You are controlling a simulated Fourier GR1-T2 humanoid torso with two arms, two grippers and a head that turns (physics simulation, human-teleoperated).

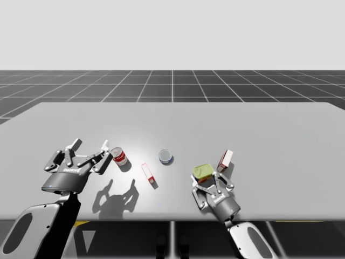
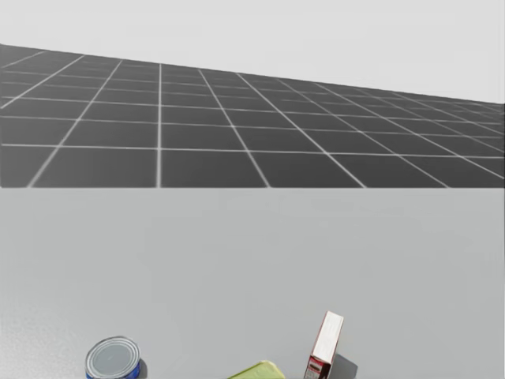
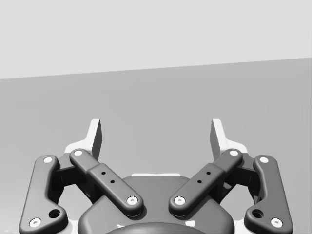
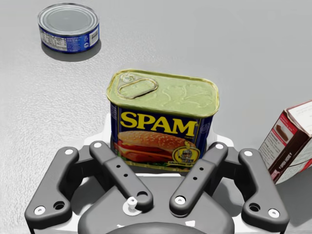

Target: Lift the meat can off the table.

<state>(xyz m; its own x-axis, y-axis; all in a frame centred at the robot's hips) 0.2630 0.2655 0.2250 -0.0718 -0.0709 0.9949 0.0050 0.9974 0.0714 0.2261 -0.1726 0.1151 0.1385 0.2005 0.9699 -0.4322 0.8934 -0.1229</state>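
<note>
Meat can (image 4: 163, 122): blue, rectangular, yellow-green lid, upright on table (image 1: 269, 135) near my front edge, right of middle. Right gripper (image 4: 161, 134) is around it, 1 finger on each side wall. Both look in contact, so I read it as clamped on meat can. No gap shows under it in the high view, and its base is hidden in the wrist view. Judgement: grasp done, lift not begun. Remaining: raise it straight up. Left gripper (image 3: 156, 136) spread wide, nothing between fingers, near red can (image 1: 120, 156). Blue tin (image 4: 68, 27) ahead of meat can. Box (image 4: 292, 141) just beside it, not touching. 2nd box (image 1: 149, 174) stands on its narrow side near middle.
</note>
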